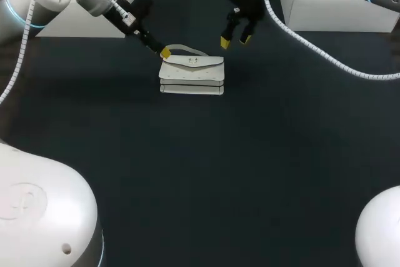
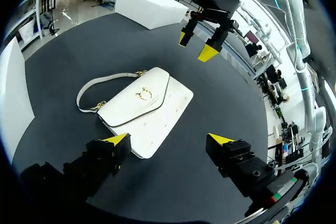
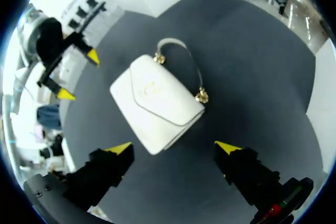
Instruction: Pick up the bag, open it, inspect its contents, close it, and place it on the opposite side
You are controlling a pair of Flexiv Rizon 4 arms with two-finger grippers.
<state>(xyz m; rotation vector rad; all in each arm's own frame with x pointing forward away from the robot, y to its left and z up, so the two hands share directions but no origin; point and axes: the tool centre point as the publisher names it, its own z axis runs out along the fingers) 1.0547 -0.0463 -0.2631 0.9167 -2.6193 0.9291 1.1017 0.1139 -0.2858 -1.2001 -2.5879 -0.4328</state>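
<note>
**Head view.** Bag (image 1: pixel 191 75): small, white, lying on the dark table (image 1: pixel 250 167), towards the far side and left of the middle. Left gripper (image 1: pixel 164 52) is at its far left corner, near the strap (image 1: pixel 185 47); whether they touch cannot be told. Right gripper (image 1: pixel 235 40) hangs to the bag's far right, apart from it.

**Left wrist view.** Jaws spread wide, holding nothing; the bag lies just ahead. The flap (image 2: pixel 137 97) is down and the gold clasp (image 2: pixel 142 94) looks fastened, so the contents are hidden.

**Right wrist view.** Jaws spread wide, holding nothing; the bag lies ahead, untouched.

**Handling (judged).** Likely light, with a fairly stiff body and a smooth skin that may slip. The strap is thin but holds its arch. Best hold: the strap's arch, or across the body's narrow edges; lift the flap by its lip.
</note>
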